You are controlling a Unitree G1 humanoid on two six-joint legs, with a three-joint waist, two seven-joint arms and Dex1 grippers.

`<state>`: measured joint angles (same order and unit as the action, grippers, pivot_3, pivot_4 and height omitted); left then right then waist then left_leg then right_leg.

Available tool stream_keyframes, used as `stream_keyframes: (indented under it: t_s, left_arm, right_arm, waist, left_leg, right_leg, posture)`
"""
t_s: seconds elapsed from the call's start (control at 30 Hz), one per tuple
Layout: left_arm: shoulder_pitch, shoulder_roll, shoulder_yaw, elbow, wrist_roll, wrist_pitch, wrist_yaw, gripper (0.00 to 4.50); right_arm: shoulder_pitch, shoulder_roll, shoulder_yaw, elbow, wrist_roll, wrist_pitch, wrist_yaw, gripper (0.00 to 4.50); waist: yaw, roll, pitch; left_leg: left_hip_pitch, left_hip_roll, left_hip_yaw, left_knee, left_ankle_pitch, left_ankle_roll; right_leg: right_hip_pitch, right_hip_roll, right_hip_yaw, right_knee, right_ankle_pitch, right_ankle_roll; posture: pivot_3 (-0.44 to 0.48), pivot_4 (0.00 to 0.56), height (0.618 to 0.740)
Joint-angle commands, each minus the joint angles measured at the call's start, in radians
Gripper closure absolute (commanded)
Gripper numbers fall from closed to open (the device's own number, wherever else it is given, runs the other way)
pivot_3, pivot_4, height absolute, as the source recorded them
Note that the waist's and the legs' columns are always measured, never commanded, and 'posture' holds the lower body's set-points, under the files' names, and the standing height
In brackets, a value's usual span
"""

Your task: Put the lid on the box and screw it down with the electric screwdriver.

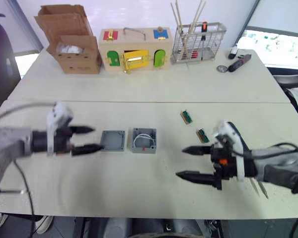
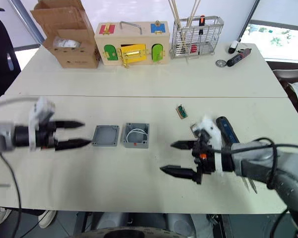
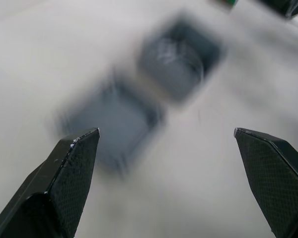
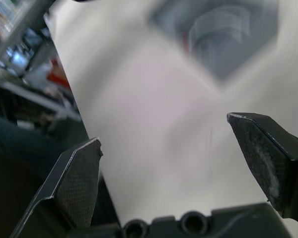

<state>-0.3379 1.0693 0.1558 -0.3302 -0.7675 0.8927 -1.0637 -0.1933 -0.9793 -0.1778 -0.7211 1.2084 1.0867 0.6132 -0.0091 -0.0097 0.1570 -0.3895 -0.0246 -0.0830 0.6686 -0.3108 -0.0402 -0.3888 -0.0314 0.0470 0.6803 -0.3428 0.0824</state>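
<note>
Your robot has two grey arms, each ending in a black wrist block with a white housing mounted on top. Each carries two long, tapered black fingers that narrow to points; on the left gripper (image 1: 85, 139) and the right gripper (image 1: 191, 162) alike you can see the fingers set apart. Up close, the fingers (image 3: 72, 173) show a fine cross-hatched texture on their inner faces. The right wrist bears a small orange-red mark on its black block, and two round screw holes sit in the base between its fingers. Thin dark cables loop along both forearms.
</note>
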Motion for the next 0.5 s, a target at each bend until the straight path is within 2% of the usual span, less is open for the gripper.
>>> stream_keyframes:
  t_s: [0.03, 0.13, 0.23, 0.33, 0.5]
  left_arm:
    - [-0.139, 0.012, -0.147, 0.002, 0.036, 0.006, -0.098, 0.05]
    - [-0.385, -0.09, -0.401, 0.065, 0.185, -0.077, -0.213, 0.05]
    - [-0.48, -0.165, -0.528, 0.137, 0.288, -0.145, -0.271, 0.05]
    - [-0.503, -0.232, -0.61, 0.173, 0.375, -0.23, -0.292, 0.05]
    - [-0.463, -0.261, -0.649, 0.175, 0.439, -0.293, -0.318, 0.05]
  right_arm:
    - [-0.06, -0.019, 0.013, -0.016, 0.052, 0.021, -0.035, 0.0]
    - [-0.106, -0.039, 0.108, -0.048, -0.08, 0.01, -0.051, 0.0]
    - [-0.118, -0.03, 0.157, -0.044, -0.164, -0.004, -0.077, 0.0]
    - [-0.108, -0.002, 0.181, -0.051, -0.21, -0.01, -0.107, 0.0]
    - [-0.089, 0.048, 0.183, -0.076, -0.232, 0.001, -0.158, 0.0]
  waist:
    - [-0.007, 0.0, 0.0]
    - [-0.006, 0.0, 0.0]
    - [-0.005, 0.0, 0.0]
    - [-0.009, 0.0, 0.0]
    - [-0.006, 0.0, 0.001]
  left_leg:
    - [0.0, 0.0, 0.001, -0.001, 0.0, 0.0]
    - [-0.003, 0.0, 0.002, -0.001, -0.001, 0.002]
    - [-0.004, 0.0, 0.002, 0.001, -0.001, 0.002]
    - [-0.003, 0.0, 0.003, 0.002, -0.001, 0.002]
    - [-0.004, 0.001, 0.002, 0.002, -0.001, 0.002]
  right_leg:
    - [-0.001, 0.0, 0.0, 0.0, 0.0, 0.0]
    - [-0.005, 0.001, 0.0, 0.0, 0.0, 0.0]
    - [-0.005, 0.002, 0.001, 0.001, 0.0, 0.0]
    - [-0.005, 0.002, 0.002, 0.002, 0.0, 0.0]
    - [-0.006, 0.003, 0.002, 0.002, 0.0, 0.0]
  posture:
    - [0.0, 0.15, 0.74]
    - [0.0, 0.15, 0.74]
    - [0.0, 0.15, 0.74]
    - [0.0, 0.15, 0.74]
    - [0.0, 0.15, 0.74]
